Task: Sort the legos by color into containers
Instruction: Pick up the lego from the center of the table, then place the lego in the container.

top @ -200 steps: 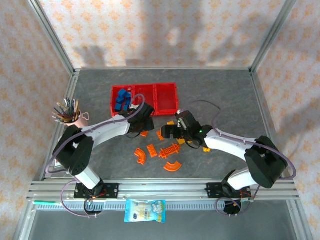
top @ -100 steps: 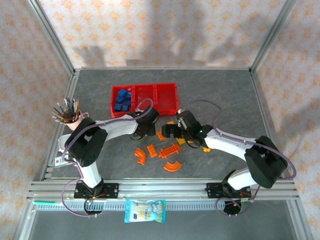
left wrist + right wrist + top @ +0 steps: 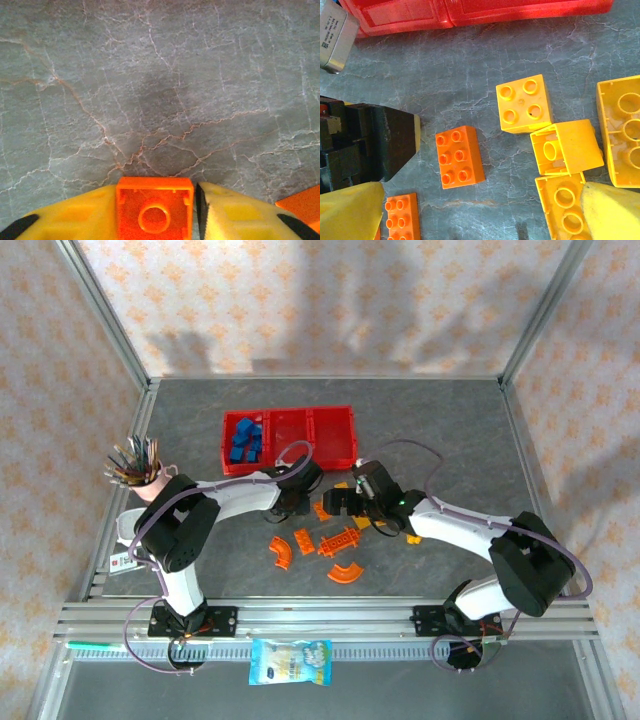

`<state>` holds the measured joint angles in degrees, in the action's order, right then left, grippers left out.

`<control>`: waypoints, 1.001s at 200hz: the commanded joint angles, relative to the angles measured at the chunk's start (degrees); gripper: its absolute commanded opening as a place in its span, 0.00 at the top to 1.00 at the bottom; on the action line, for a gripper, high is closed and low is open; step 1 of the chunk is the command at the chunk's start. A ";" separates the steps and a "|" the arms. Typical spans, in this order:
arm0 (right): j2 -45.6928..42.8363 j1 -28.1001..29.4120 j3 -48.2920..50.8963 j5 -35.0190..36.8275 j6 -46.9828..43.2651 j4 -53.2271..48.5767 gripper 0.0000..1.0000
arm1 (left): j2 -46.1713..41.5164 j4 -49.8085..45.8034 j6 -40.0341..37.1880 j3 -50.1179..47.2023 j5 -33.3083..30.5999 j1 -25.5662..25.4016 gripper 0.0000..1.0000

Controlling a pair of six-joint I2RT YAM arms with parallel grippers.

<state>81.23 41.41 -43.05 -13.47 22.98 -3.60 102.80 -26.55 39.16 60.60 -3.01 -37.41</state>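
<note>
We see a bright red, see-thru tray upper centre in the top view, w/ blue bricks in its left part. The table is dark grey, stone-look, w/ rust & white veins. The walls are cream w/ a repeating orange floral motif. Mid-frame lie orange curves; in the right wrist view, yellow bricks, studs same colour. Bottom centre of the left wrist view: an orange brick; the fingers beside it are yellow w/ black patches. The arms are white & black. The cup at left is pink; the packet at bottom is blue & white.
</note>
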 commanded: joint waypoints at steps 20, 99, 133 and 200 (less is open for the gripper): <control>-1.64 -0.70 -0.68 0.84 0.75 1.19 0.00 | -0.30 -2.10 0.57 0.78 -1.74 -0.12 0.63; -4.32 -4.55 -3.24 -0.32 -0.83 -0.42 0.00 | -5.21 -5.86 0.61 7.83 -4.62 0.19 0.65; -3.55 -7.06 -4.95 -1.12 -1.06 -0.17 0.00 | -1.38 -8.51 -1.06 18.31 -7.80 2.66 0.65; -1.83 -11.47 -7.11 -1.09 -1.63 0.34 0.00 | 12.42 -9.83 -4.16 36.35 -10.86 10.34 0.65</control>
<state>78.41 31.18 -48.16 -14.61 22.22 -3.62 109.49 -32.82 37.30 92.36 -10.52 -29.32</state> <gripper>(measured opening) 0.997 0.350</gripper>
